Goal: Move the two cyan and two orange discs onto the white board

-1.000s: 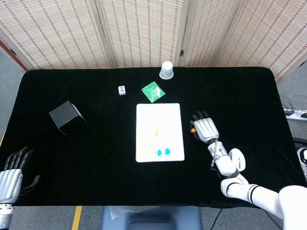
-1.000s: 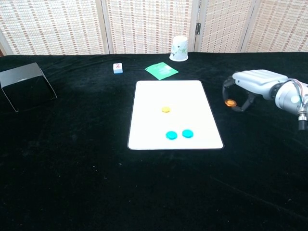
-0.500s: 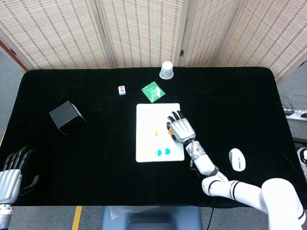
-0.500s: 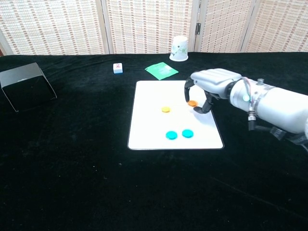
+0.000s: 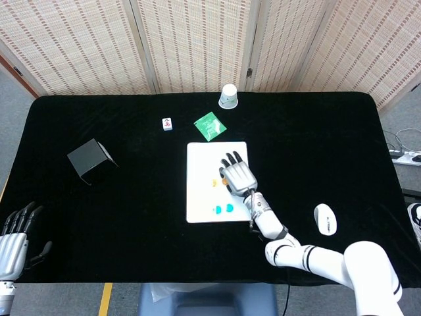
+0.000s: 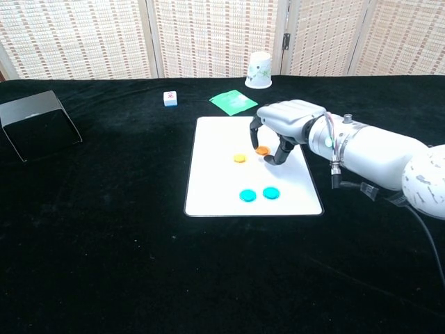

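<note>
left hand (image 5: 13, 240): idle at the near-left corner of the worktop (image 6: 104, 229), fingers spread, holding nothing.
board (image 6: 215, 188): flat mid-worktop, carrying 3 discs already.
orange disc 1 (image 6: 239, 158): lying on the board, done.
cyan discs (image 6: 247, 195): 2 side by side on the board's near part, done.
orange disc 2 (image 6: 262, 150): pinched in the fingers, over the board just right of disc 1; whether touching the surface, cannot tell.
right hand (image 6: 286, 124): above the board's upper middle, fingers curled down around disc 2.
left to do: likely only setting down and releasing disc 2; 3 of 4 placed.
</note>
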Robot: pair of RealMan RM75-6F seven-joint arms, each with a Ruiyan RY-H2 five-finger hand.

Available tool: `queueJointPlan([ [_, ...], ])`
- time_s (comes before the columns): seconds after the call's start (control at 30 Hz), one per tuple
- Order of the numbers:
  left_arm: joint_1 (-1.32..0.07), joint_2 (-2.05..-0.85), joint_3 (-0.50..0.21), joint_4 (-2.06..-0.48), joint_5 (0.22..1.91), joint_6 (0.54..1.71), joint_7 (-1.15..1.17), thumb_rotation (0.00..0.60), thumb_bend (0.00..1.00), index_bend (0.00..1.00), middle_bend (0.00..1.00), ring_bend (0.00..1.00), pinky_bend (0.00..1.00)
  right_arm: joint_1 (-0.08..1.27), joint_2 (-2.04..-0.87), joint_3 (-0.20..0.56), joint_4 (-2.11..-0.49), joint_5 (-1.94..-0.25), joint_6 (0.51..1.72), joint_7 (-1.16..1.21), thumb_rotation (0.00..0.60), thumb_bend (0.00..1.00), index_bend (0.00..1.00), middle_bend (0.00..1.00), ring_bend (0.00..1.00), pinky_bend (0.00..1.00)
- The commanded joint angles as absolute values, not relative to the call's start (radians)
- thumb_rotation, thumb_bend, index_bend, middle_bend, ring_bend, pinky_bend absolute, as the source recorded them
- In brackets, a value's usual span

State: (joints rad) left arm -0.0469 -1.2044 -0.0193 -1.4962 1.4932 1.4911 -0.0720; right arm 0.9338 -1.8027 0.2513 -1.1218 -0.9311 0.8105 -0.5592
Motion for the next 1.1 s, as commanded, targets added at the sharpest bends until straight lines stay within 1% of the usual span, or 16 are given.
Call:
queueJointPlan([
  [0.03, -0.046, -1.205, -0.019, -1.494, 1.492, 1.491, -0.073, 0.6, 0.4, 0.11, 0.02, 0.06, 0.0, 0.94, -1.808, 0.251, -1.115, -0.926, 0.808, -0.562, 0.6, 0.45, 0.49, 0.2, 0.04, 0.0],
  [0.27, -0.044, -1.208, -0.018, -1.488, 1.489, 1.489, -0.077, 0.6, 0.4, 0.11, 0.02, 0.06, 0.0, 0.953, -1.825, 0.248, -1.089, -0.915, 0.803, -0.564, 0.6, 0.45, 0.49, 0.2, 0.04, 0.0],
  [0.57, -0.042, -1.211, -0.018, -1.479, 1.488, 1.489, -0.083, 0.6, 0.4, 0.11, 0.02, 0.06, 0.0, 0.957, -1.827, 0.237, -1.086, -0.918, 0.804, -0.563, 0.6, 0.45, 0.37, 0.19, 0.04, 0.0],
  [0.73, -0.043, -1.213, -0.019, -1.476, 1.489, 1.489, -0.085, 0.6, 0.4, 0.11, 0.02, 0.06, 0.0, 0.953, -1.813, 0.238, -1.106, -0.926, 0.821, -0.556, 0.6, 0.45, 0.35, 0.19, 0.04, 0.0],
  [0.87, -0.045, -1.21, -0.022, -1.476, 1.49, 1.49, -0.087, 0.6, 0.4, 0.11, 0.02, 0.06, 0.0, 0.921, -1.756, 0.247, -1.181, -0.958, 0.882, -0.523, 0.6, 0.45, 0.34, 0.19, 0.05, 0.0],
  [0.97, -0.047, -1.21, -0.025, -1.475, 1.488, 1.489, -0.09, 0.6, 0.4, 0.1, 0.02, 0.06, 0.0, 0.872, -1.678, 0.241, -1.273, -0.99, 0.953, -0.507, 0.6, 0.45, 0.32, 0.19, 0.05, 0.0],
  [1.1, -0.051, -1.209, -0.028, -1.479, 1.493, 1.49, -0.092, 0.6, 0.4, 0.11, 0.02, 0.06, 0.0, 0.781, -1.542, 0.219, -1.429, -1.031, 1.062, -0.486, 0.6, 0.45, 0.25, 0.18, 0.05, 0.0],
])
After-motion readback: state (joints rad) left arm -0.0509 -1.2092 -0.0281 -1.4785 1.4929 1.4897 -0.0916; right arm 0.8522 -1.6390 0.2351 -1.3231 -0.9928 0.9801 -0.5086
